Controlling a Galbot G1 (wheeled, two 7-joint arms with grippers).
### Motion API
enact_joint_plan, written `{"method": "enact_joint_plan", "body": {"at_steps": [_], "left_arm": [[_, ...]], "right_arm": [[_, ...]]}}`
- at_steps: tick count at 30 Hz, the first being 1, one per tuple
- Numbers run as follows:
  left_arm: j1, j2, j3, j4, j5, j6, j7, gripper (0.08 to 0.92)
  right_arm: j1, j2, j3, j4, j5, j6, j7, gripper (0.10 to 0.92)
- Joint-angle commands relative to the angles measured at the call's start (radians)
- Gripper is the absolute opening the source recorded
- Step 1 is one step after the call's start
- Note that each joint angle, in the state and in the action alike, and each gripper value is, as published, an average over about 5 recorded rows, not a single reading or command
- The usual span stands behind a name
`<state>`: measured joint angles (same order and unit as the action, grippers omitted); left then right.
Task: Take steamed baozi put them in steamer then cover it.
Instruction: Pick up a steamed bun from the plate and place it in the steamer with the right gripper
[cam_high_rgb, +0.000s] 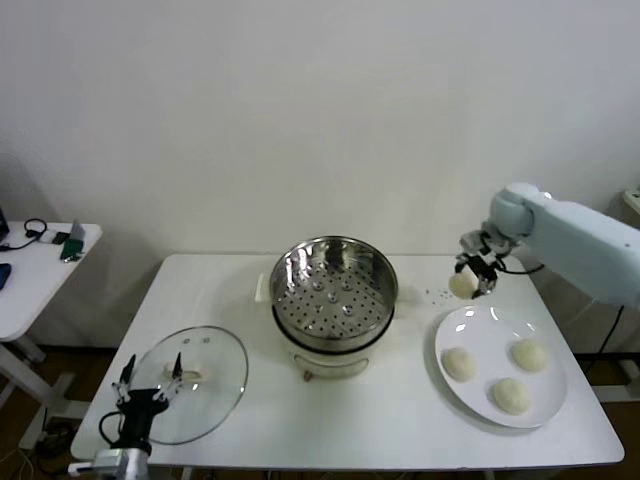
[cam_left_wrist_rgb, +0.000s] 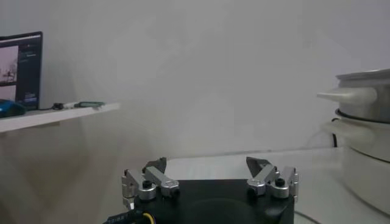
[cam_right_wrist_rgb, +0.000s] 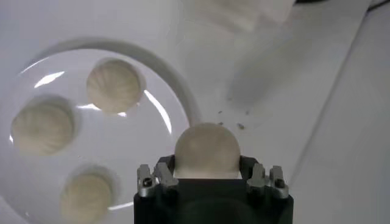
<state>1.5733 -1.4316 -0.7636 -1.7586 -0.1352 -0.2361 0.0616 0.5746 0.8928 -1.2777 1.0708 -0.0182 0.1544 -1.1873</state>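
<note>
The right gripper hangs in the air above the far edge of the white plate, its jaws closed on one steamed baozi — the bun sits clamped between them, lifted clear of the plate. From the right wrist the same bun fills the gap between the jaws, smooth and domed, with the plate below and behind it.

Three more buns rest on that plate, spaced apart from one another, on the right side of the white counter. A few dark specks lie on the counter just beyond the plate's rim.

The steamer stands near the middle of the counter, its shiny perforated basket bare inside and uncovered, sitting on the cream-white pot base. The held bun is off to its right, well short of the basket's rim.

The cover — clear glass with a pale bar handle — lies flat on the counter's front left corner. The left gripper waits low at that corner, just by the cover's near edge, jaws spread wide and holding nothing; from its own wrist the left gripper shows both jaws standing apart, with the steamer's side off to one edge.

A small side table with a few gadgets stands off to the left.
</note>
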Motion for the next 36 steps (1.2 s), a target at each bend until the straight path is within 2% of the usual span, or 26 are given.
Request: {"method": "enact_joint_plan", "body": {"at_steps": [1,14,25,36], "left_arm": [[0.007,0.005,0.005,-0.018,-0.008,0.007,-0.008,0.823],[0.015,0.006,0.005,-0.03,-0.011,0.009,-0.011,0.823],[0.049,0.015,-0.007,-0.1,-0.014,0.023,-0.012,0.823],[0.066,0.011,-0.008,-0.132,-0.022,0.029,-0.013,0.823]], "right_arm": [[0.275,0.159,-0.163,0.07,0.054,0.122,-0.008,0.681],[0.147,0.422,-0.076,0.047,-0.135,0.213,0.003,0.691],[-0.076,0.532,0.004,-0.068,-0.343,0.275,0.024,0.698],[-0.152,0.581,0.018,-0.165,-0.403,0.307,0.033,0.702]]}}
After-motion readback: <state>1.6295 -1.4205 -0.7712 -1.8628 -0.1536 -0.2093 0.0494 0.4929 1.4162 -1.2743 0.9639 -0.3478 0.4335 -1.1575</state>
